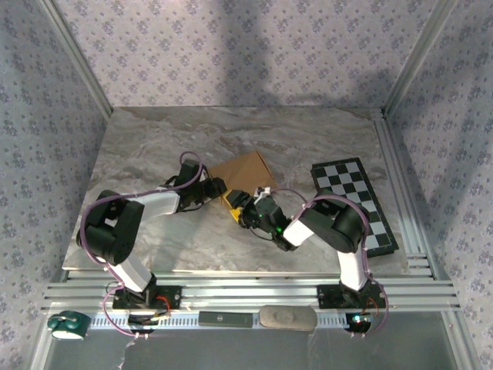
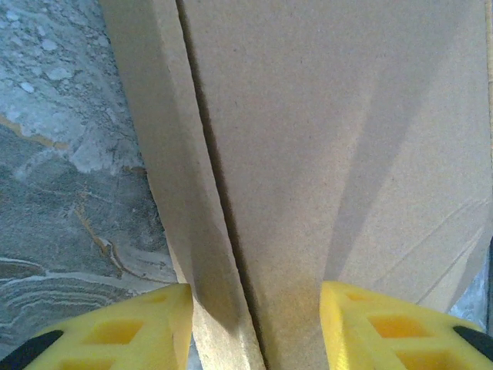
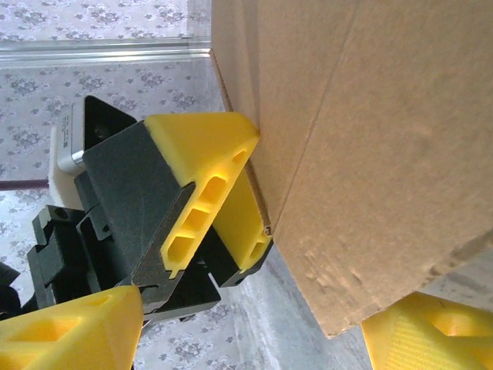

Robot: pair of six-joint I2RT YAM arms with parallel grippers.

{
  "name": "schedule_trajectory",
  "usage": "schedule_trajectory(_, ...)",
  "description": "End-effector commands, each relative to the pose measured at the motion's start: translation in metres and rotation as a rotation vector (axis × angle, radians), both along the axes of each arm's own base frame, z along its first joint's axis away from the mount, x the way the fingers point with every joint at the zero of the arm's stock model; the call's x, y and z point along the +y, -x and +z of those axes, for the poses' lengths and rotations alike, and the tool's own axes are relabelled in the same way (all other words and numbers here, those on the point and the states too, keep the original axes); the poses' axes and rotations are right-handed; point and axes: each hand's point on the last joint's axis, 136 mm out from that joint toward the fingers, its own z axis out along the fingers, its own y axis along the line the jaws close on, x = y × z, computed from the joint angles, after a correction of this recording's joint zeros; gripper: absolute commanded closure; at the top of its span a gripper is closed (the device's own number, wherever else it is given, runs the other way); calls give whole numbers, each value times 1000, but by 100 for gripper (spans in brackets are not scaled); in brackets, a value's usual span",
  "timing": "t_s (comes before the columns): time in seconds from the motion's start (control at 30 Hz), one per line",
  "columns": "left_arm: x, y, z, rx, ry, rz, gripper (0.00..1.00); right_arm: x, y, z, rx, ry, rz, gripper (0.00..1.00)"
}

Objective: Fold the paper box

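Top external has both my arms reaching to the middle of the table (image 1: 154, 139), meeting at the paper box (image 1: 245, 169), well apart from the checkered board (image 1: 354, 204) on the right. From up there it reads as a tan box: top panel over standing walls, a side wall showing along the right edge. I'd judge the folding well along, with the box already standing in shape.

Left wrist gives what the overhead can't. A long crease or slit runs up the cardboard, narrow strip beside wide panel. My left gripper (image 2: 254, 312) straddles it, a yellow finger on each side. Clamped or only bracketing? I can't tell.

Right wrist catches the card at a tilt, its corner just above the marble, with the left fingers (image 3: 204, 154) butted against its edge. My right gripper (image 3: 246, 331) gapes wide, that corner between its fingers, nothing pinched.
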Motion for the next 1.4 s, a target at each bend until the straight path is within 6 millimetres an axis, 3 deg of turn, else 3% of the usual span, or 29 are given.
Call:
schedule_trajectory(0.0,-8,-3,3,-11,19,-12,53,4,-6,9,-15,-44,-29,24)
schedule_trajectory(0.77,-9,-3,2,-6,16,-20,54,23,-7,6,26,-118,-9,26)
schedule_trajectory(0.97,-8,-3,3,-6,15,-22,55,6,-7,-6,36,-49,-43,26)
schedule_trajectory(1.2,-8,-4,3,-6,15,-21,56,8,-8,-16,39,-10,-57,27)
schedule_trajectory(1.37,-7,-2,2,5,12,-15,56,-9,-9,-21,-2,63,-117,26)
